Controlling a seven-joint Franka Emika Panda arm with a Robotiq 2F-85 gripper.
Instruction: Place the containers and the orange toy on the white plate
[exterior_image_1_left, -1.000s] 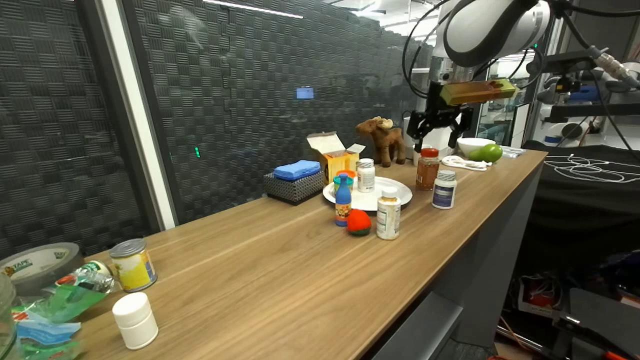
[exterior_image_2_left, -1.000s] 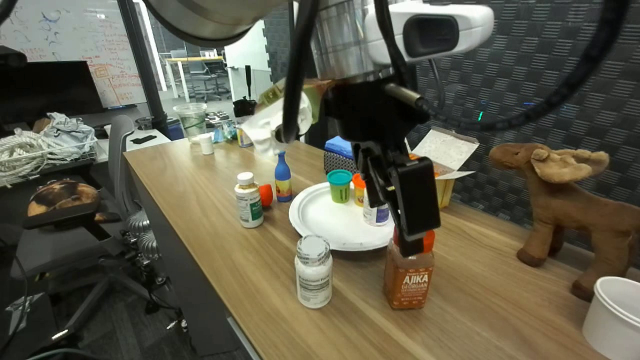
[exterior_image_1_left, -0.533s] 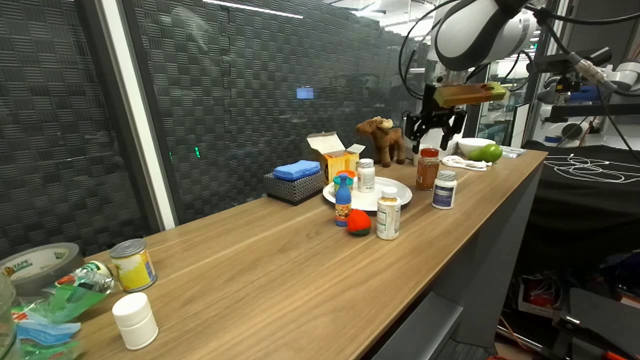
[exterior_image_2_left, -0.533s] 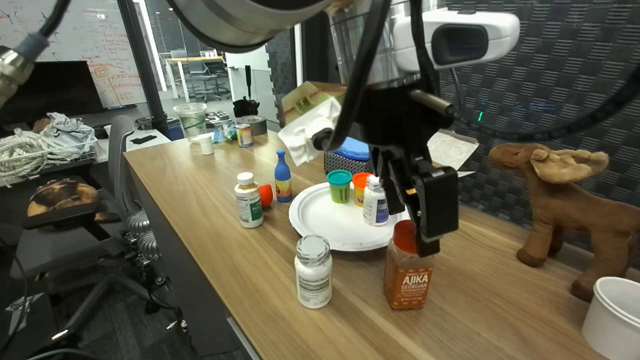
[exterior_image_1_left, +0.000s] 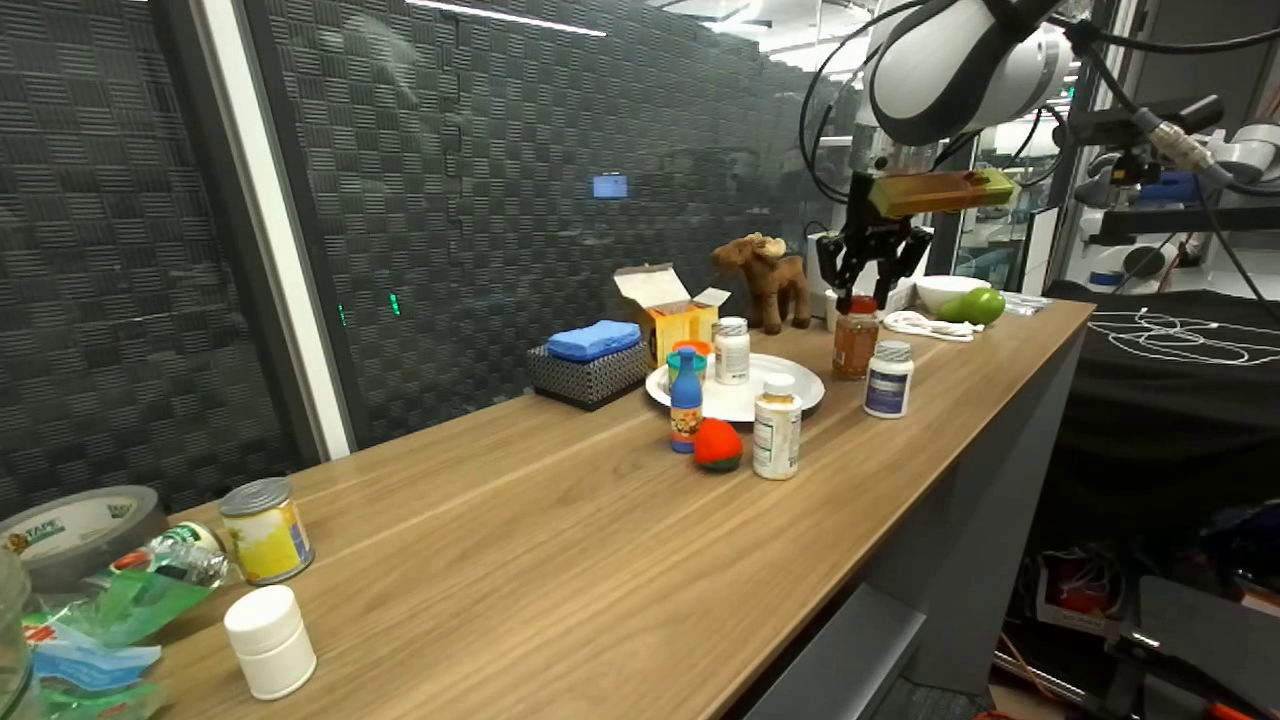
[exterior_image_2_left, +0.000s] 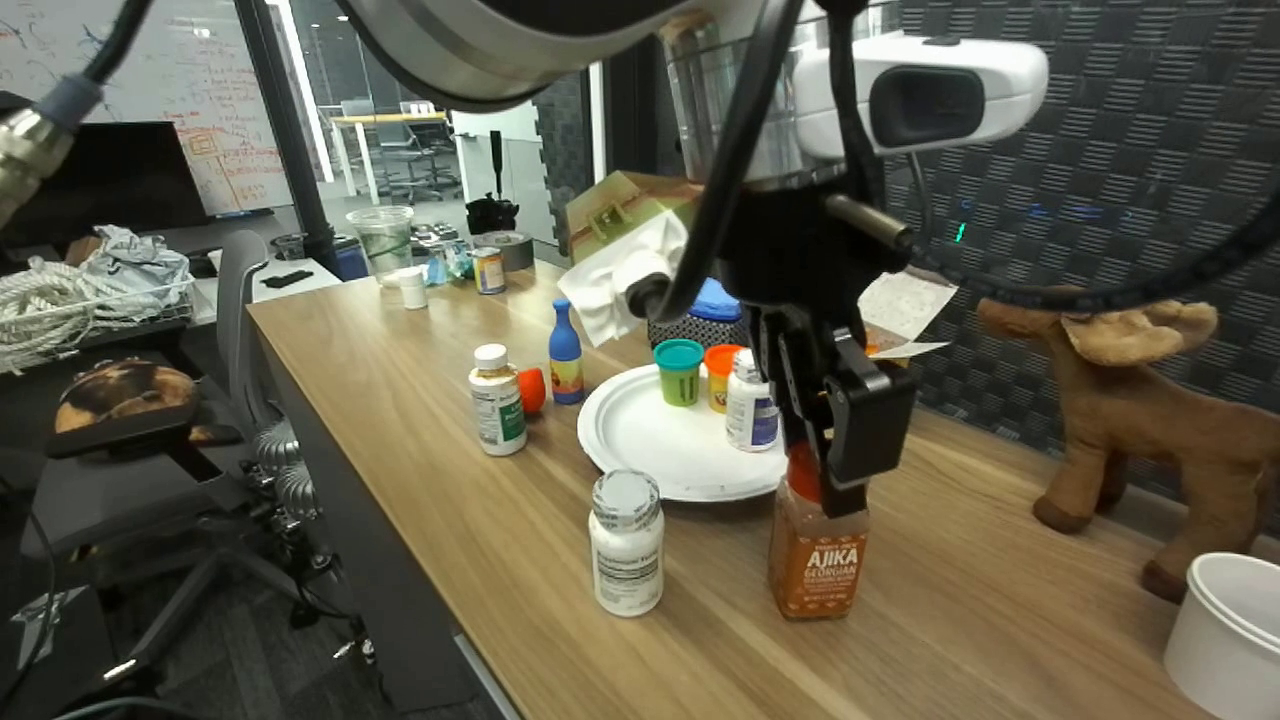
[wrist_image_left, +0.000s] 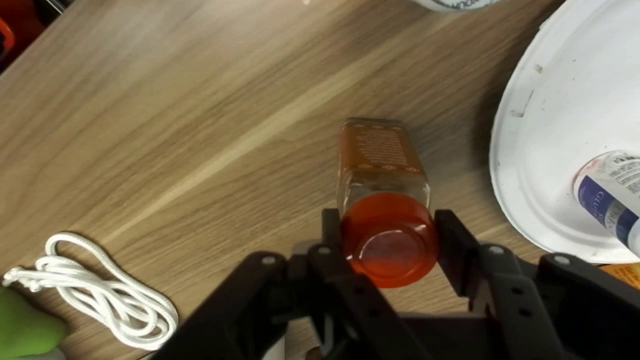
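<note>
My gripper (wrist_image_left: 386, 235) is shut on the red lid of a square spice jar (exterior_image_2_left: 818, 560), one pad against each side. The jar stands upright on the table, beside the white plate (exterior_image_2_left: 650, 450). On that plate stand a green cup with a teal lid (exterior_image_2_left: 679, 378), an orange cup (exterior_image_2_left: 717, 378) and a white bottle with a purple label (exterior_image_2_left: 752, 415). Off the plate are a white bottle (exterior_image_2_left: 628, 555) near the jar and a white bottle with a green label (exterior_image_2_left: 498, 415). The orange toy (exterior_image_1_left: 718, 445) lies between that green-labelled bottle and a blue bottle (exterior_image_1_left: 686, 410).
Behind the plate are an open yellow box (exterior_image_1_left: 682, 325) and a dark box with a blue cloth (exterior_image_1_left: 594, 341). A plush moose (exterior_image_2_left: 1150, 400) and a white tub (exterior_image_2_left: 1230, 630) stand past the jar. White cord (wrist_image_left: 115, 295) lies near green fruit (wrist_image_left: 27, 322).
The gripper has shifted sideways over the spice jar, come down slightly, and its fingers have closed around the red lid. The objects on the table stay where they were.
</note>
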